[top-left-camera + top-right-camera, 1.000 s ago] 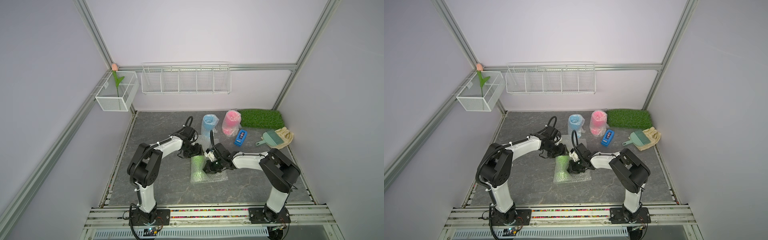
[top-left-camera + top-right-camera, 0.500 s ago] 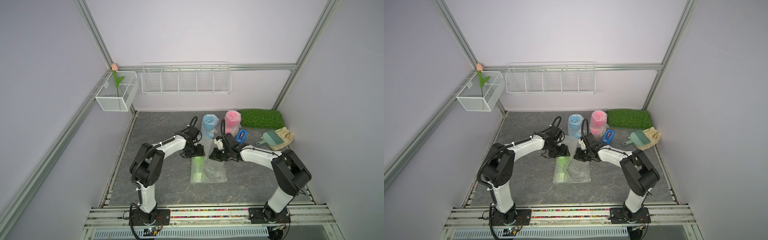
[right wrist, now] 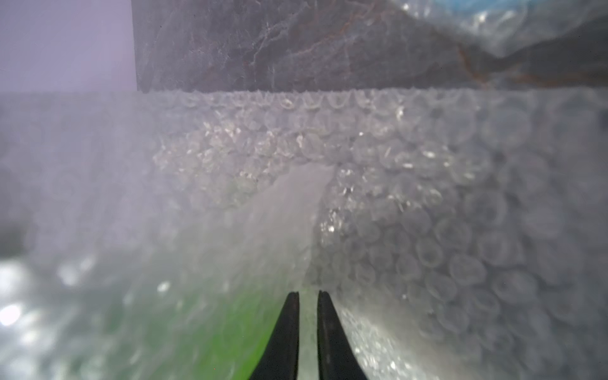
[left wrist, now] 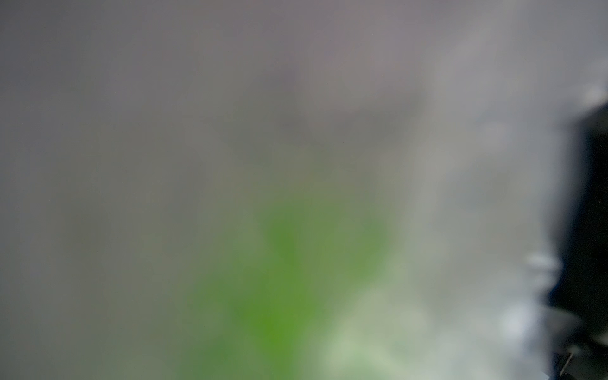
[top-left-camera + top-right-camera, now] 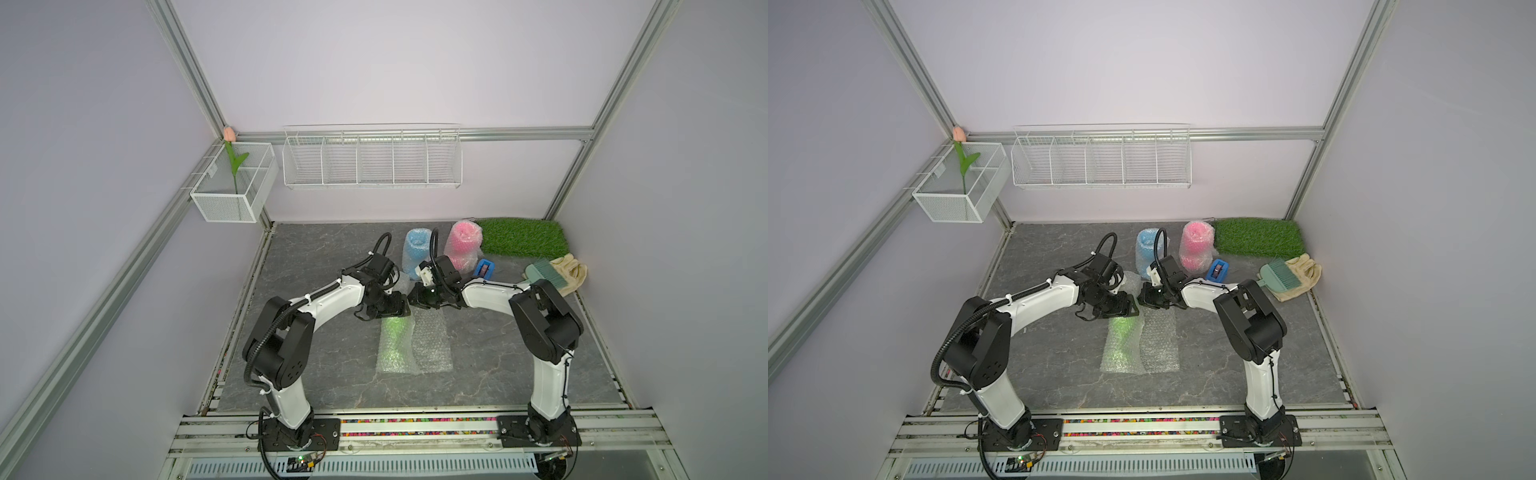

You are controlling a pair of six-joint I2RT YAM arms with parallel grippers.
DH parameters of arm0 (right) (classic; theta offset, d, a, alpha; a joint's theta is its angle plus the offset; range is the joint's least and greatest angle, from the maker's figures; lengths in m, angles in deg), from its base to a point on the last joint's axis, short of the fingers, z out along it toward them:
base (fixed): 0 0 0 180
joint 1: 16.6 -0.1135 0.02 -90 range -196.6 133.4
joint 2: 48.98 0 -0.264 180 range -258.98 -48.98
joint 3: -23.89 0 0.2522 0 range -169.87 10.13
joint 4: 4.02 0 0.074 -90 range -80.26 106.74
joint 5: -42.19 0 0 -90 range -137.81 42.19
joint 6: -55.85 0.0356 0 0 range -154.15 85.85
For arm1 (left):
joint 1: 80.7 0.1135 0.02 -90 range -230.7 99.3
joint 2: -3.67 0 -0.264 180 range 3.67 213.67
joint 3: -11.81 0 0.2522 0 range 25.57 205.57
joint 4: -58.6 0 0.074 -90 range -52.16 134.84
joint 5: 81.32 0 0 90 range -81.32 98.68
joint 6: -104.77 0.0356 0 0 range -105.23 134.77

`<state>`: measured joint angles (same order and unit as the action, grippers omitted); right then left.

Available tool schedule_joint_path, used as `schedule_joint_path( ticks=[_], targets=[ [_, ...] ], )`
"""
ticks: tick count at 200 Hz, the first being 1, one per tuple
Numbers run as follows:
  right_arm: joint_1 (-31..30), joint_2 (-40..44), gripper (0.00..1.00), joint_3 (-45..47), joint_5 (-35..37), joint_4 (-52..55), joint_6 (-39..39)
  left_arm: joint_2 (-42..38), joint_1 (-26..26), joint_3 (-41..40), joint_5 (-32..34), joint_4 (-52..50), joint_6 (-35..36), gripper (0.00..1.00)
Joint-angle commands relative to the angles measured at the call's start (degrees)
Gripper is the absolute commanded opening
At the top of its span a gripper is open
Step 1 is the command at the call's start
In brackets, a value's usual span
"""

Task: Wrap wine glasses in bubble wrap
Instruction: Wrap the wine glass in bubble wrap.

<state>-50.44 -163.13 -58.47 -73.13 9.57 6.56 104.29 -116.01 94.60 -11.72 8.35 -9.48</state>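
The lime green wine glass (image 5: 392,334) lies on its side, half rolled in a bubble wrap (image 5: 432,347) sheet at the table's middle. In both top views my left gripper (image 5: 388,309) sits at the far end of that roll. Its wrist view is only a green blur (image 4: 279,296) behind film, so its jaws are hidden. My right gripper (image 5: 419,297) is beside it at the sheet's far edge. Its fingers (image 3: 291,329) are slightly apart over the bubble wrap (image 3: 411,197). The blue (image 5: 415,249) and pink (image 5: 463,245) wine glasses stand wrapped at the back.
A green grass mat (image 5: 521,237) lies at the back right. In front of it are a blue tape dispenser (image 5: 484,269), a hand brush (image 5: 544,274) and a glove (image 5: 571,272). A wire rack (image 5: 372,160) and a mesh box (image 5: 232,191) hang on the walls.
My right gripper has moved from over the middle of the sheet toward the back, to the sheet's far edge. The left gripper has stayed at the roll's far end.
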Motion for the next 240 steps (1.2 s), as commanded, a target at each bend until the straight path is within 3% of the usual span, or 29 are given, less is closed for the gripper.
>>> schedule_joint_path(
  ticks=[1,38,79,101,127,168,212,240],
  targets=[
    [0.02,-2.01,0.15,-1.09,-3.10,-5.54,2.58,-0.77,-0.02,-0.66,-1.76,-0.20,2.13,0.57],
    [0.13,-2.58,0.15,-0.92,-1.99,-7.58,2.94,2.08,-0.03,0.61,2.42,-4.03,2.33,0.56],
    [0.52,2.80,0.15,-0.07,5.92,1.27,-0.25,5.38,-0.28,3.04,9.97,-8.32,-0.20,0.54],
    [0.58,6.61,0.18,1.06,7.82,5.59,-1.63,6.93,-0.33,4.03,10.91,-9.01,-1.30,0.54],
    [0.21,9.87,0.21,5.23,4.36,5.75,-1.02,8.48,-0.47,5.43,11.03,-10.02,-1.76,0.54],
    [-2.92,12.32,0.19,12.82,-3.46,1.21,2.42,9.63,-0.81,6.95,12.13,-11.53,-2.03,0.53],
    [-6.55,12.78,0.17,16.13,-3.55,-2.83,5.28,11.20,-1.59,8.78,14.99,-13.87,-2.51,0.51],
    [-7.93,17.75,0.36,17.88,1.22,-0.98,6.98,11.79,-1.69,8.86,14.91,-13.78,-2.82,0.51]
  ],
)
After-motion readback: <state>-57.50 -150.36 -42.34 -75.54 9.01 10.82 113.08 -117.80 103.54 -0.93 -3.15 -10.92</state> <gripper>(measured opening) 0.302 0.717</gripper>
